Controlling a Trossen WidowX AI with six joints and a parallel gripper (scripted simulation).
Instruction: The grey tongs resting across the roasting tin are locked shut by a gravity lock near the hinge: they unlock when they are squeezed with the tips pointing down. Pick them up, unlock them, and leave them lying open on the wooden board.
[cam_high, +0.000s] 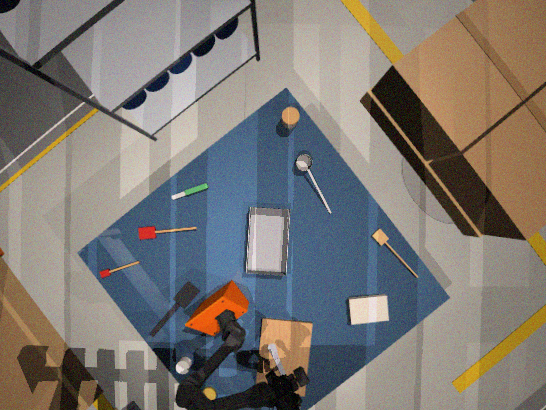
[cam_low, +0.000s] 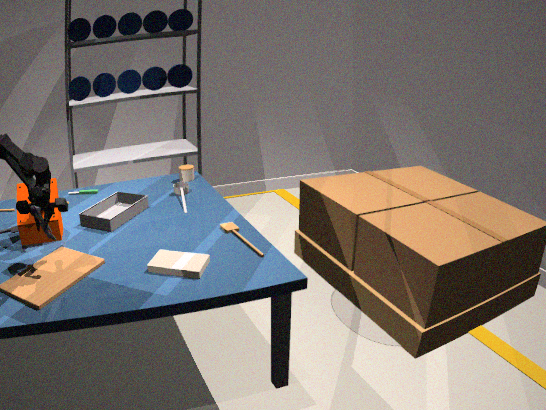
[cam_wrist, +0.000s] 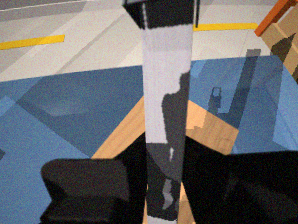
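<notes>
The grey tongs are held above the wooden board. My gripper is shut on them. In the exterior view the gripper shows in front of the orange block, with a dark, shaded length slanting steeply down from it. In the wrist view the tongs are one narrow bar running away from the fingers to a black end at the top. Their arms look close together; whether the lock is released cannot be told. The roasting tin stands empty on the table.
An orange block stands beside the arm. A cream block lies right of the board. A wooden spatula, a ladle and red-headed tools lie farther off.
</notes>
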